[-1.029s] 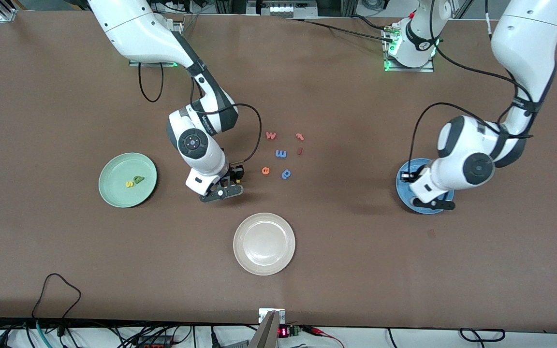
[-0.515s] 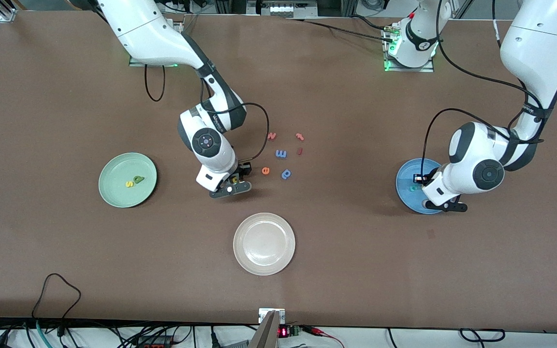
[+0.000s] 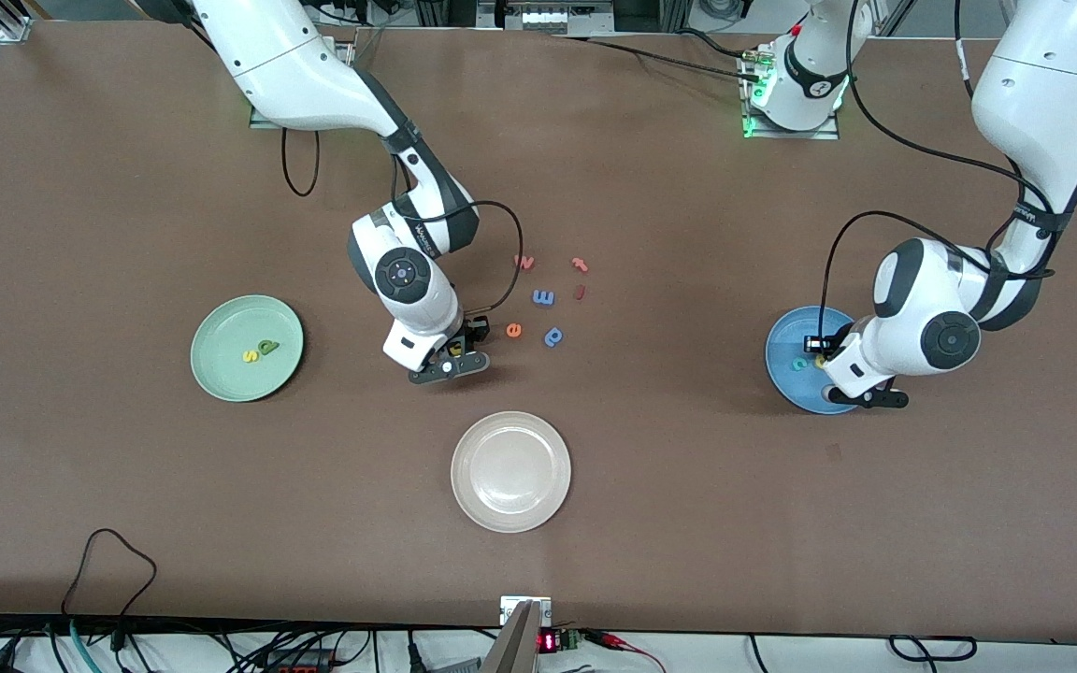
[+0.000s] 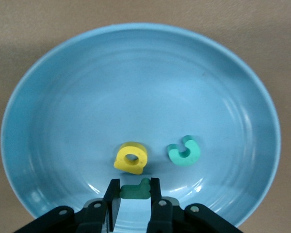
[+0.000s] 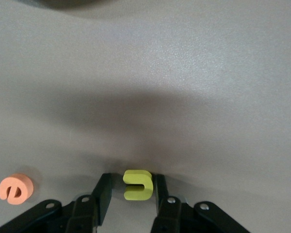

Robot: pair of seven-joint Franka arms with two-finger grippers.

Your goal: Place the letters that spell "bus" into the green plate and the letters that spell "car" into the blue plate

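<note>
**Right arm.** The right gripper [image 3: 450, 360] is down at the table near its centre, at nine o'clock from the orange e [image 3: 513, 329]. Its jaws stand narrow, astride the yellow u [image 5: 137, 185]. A sliver of table shows on one side of the letter, so we judge the pinch not yet made. The u appears to lie flat on the table between the jaws. Its open mouth is turned toward one jaw, so its two arms run across the gap, not along it.

**Left arm.** The left gripper [image 3: 852, 388] is over the blue plate [image 3: 782, 341], at three o'clock on the table. It is clamped on the teal r [image 4: 135, 191]. The yellow a [image 4: 131, 158] and the teal c [image 4: 184, 151] already lie in that plate. We cannot tell whether the r touches the plate.

**Deciding relation.** The green plate [image 3: 211, 327] lies at nine o'clock from the right gripper, with bare table between them. The yellow s [image 3: 246, 355] and the dark green b [image 3: 267, 346] are in it. The right arm is much the nearer to this plate.

**Judgement.**
- The u is the last letter of its word.
- The jaws need only a small closure to grip it.
- The risk is that the foam arms buckle when squeezed across the mouth.

**Not in play.** The blue p [image 3: 552, 336] and the cream plate [image 3: 510, 472], at six o'clock, are not involved.
</note>
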